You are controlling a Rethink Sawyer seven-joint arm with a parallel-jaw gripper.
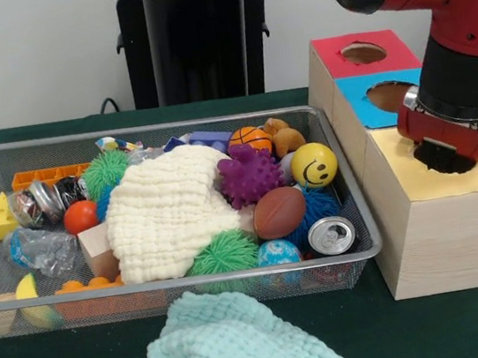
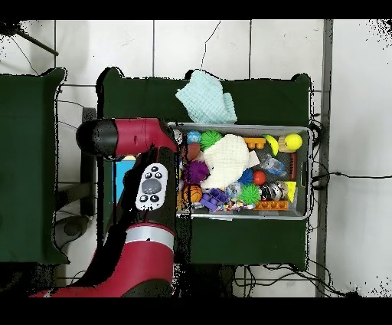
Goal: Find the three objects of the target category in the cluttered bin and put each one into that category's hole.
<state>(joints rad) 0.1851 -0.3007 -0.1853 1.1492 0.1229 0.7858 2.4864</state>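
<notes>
The gripper (image 1: 446, 155) sits over the yellow-topped hole (image 1: 438, 170), presumably dropping something; I cannot tell its state.

From straight above I see the bin (image 2: 305, 170) on the green table (image 2: 253, 100), packed with toys around a cream waffle cloth (image 2: 228, 159). A mint-green waffle cloth (image 2: 207, 97) lies on the table just outside the bin's far rim. The red arm (image 2: 142, 195) reaches up from the bottom edge and bends across the boxes beside the bin, hiding most of them; only a sliver of the blue-topped box (image 2: 120, 170) shows. I cannot make out the gripper under the arm
</notes>
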